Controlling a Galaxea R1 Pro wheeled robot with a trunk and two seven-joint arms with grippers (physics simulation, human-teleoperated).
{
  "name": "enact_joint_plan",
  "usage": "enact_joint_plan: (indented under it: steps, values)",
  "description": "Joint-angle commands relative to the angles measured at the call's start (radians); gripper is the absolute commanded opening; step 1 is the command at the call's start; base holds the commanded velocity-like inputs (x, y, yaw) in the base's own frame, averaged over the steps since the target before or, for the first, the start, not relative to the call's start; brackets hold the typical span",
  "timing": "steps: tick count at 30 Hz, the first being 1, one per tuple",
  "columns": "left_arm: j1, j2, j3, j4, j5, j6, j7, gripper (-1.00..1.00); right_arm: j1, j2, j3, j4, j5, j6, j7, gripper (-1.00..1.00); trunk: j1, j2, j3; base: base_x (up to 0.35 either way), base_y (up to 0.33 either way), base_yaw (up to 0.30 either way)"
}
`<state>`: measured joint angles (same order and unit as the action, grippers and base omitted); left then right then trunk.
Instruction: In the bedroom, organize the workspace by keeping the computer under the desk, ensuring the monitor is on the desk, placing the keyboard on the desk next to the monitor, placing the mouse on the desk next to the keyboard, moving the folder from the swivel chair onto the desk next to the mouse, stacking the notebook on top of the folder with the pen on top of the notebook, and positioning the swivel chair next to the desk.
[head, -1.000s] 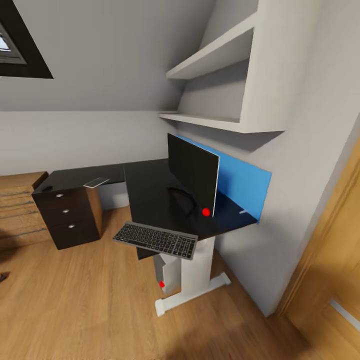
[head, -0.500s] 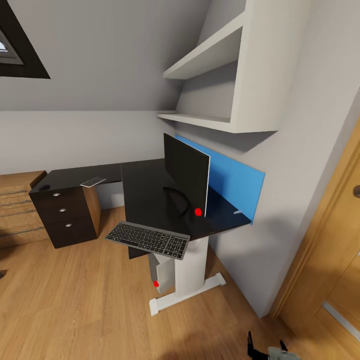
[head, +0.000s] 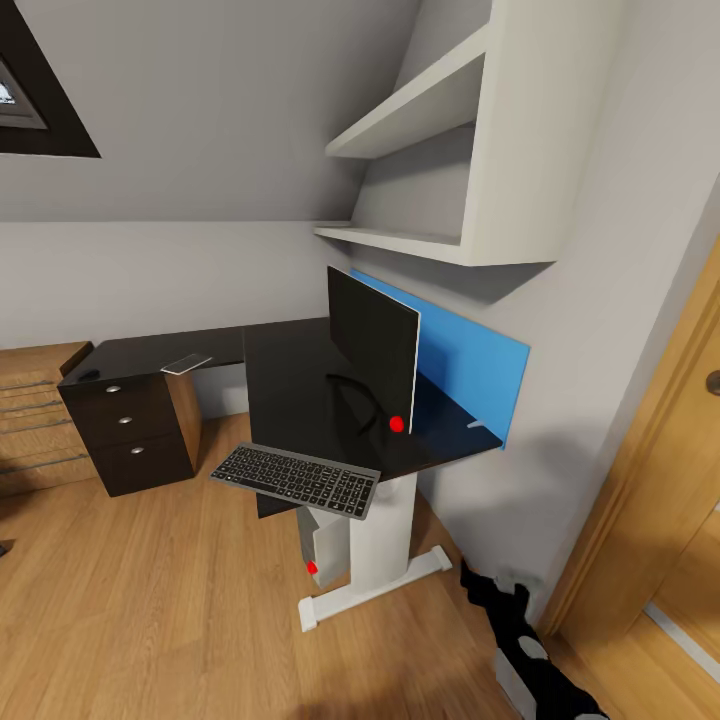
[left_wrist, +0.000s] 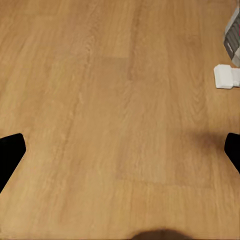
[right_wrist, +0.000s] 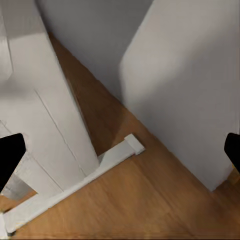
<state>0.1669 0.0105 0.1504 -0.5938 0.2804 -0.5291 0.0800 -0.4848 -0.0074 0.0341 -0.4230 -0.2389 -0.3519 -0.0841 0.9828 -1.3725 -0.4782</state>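
Observation:
The black-topped desk carries the monitor, standing edge-on toward me. The keyboard lies at the desk's near edge and overhangs it. Under the desk stands the grey computer with its red dot. A bright blue flat sheet with a pale edge, apparently a desk divider, stands on edge between monitor and wall. My right gripper is open, low beside the desk's white leg. My left gripper hangs open over bare floor. The swivel chair is out of view.
A black drawer unit stands under the desk's left wing, with a flat grey item on top. A wooden cabinet is further left. White shelves hang above the desk, and a wooden door is at the right.
The view shifted slightly to the right early on. My right arm has risen into the head view's lower right, toward the desk's leg.

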Motion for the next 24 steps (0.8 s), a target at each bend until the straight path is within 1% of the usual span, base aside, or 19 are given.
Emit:
enact_joint_plan:
  steps: [1, 2, 4, 5, 7, 8, 11, 12, 13, 14, 15, 17, 19, 24]
  values:
    - [0.0, 0.007, -0.002, -0.004, 0.038, -0.002, 0.004, 1.0, -0.037, 0.0, 0.003, 0.0, -0.064, 0.078, 0.04, 1.0, 0.0, -0.001, -0.001, 0.0, 0.0, 0.0]
    - [0.0, 0.013, -0.002, -0.006, 0.084, -0.005, 0.003, 1.0, -0.088, 0.0, 0.003, 0.0, -0.156, 0.209, 0.111, 1.0, 0.0, -0.001, -0.001, 0.0, 0.0, 0.0]
    - [0.0, 0.016, -0.002, -0.007, 0.106, -0.007, 0.002, 1.0, -0.117, -0.001, 0.002, 0.0, -0.219, 0.299, 0.16, 1.0, 0.0, -0.001, -0.001, 0.0, 0.0, 0.0]
    - [0.0, 0.017, -0.002, -0.008, 0.12, -0.008, 0.002, 1.0, -0.141, -0.002, 0.002, 0.0, -0.282, 0.387, 0.211, 1.0, 0.0, -0.001, -0.001, 0.0, 0.0, 0.0]
    - [0.0, 0.018, -0.002, -0.008, 0.129, -0.009, 0.001, 1.0, -0.158, -0.004, 0.002, 0.0, -0.34, 0.472, 0.262, 1.0, 0.0, -0.001, -0.001, 0.0, 0.0, 0.0]
    - [0.0, 0.019, -0.001, -0.009, 0.135, -0.01, 0.0, 1.0, -0.168, -0.004, 0.004, 0.0, -0.386, 0.553, 0.317, 1.0, 0.0, -0.001, -0.001, 0.0, 0.0, 0.0]
    - [0.0, 0.019, -0.002, -0.009, 0.14, -0.012, -0.002, 1.0, -0.177, -0.003, 0.008, 0.001, -0.427, 0.65, 0.398, 1.0, 0.0, -0.001, -0.001, 0.0, 0.0, 0.0]
    - [0.0, 0.018, -0.002, -0.009, 0.142, -0.014, -0.003, 1.0, -0.181, -0.003, 0.01, 0.001, -0.442, 0.689, 0.446, 1.0, 0.0, -0.001, -0.001, 0.0, 0.0, 0.0]
    - [0.0, 0.018, -0.004, -0.009, 0.141, -0.028, -0.006, 1.0, -0.185, -0.003, 0.013, 0.001, -0.457, 0.73, 0.518, 1.0, 0.0, -0.001, -0.001, 0.0, 0.0, 0.0]
    - [0.0, 0.017, -0.005, -0.009, 0.141, -0.042, -0.007, 1.0, -0.185, -0.004, 0.015, 0.002, -0.461, 0.74, 0.544, 1.0, 0.0, -0.001, -0.001, 0.0, 0.0, 0.0]
    - [0.0, 0.017, -0.006, -0.009, 0.141, -0.05, -0.008, 1.0, -0.186, -0.005, 0.015, 0.003, -0.462, 0.744, 0.555, 1.0, 0.0, -0.001, -0.001, 0.0, 0.0, 0.0]
    - [0.0, 0.016, -0.008, -0.009, 0.139, -0.094, -0.009, 1.0, -0.186, -0.008, 0.016, 0.006, -0.466, 0.755, 0.599, 1.0, 0.0, -0.001, -0.001, 0.0, 0.0, 0.0]
    - [0.0, 0.015, -0.008, -0.009, 0.139, -0.114, -0.009, 1.0, -0.186, -0.01, 0.017, 0.007, -0.467, 0.759, 0.618, 1.0, 0.0, -0.001, -0.001, 0.0, 0.0, 0.0]
    - [0.0, 0.013, -0.009, -0.008, 0.135, -0.13, -0.009, 1.0, -0.185, -0.019, 0.018, 0.006, -0.467, 0.763, 0.651, 1.0, 0.0, -0.001, -0.001, 0.0, 0.0, 0.0]
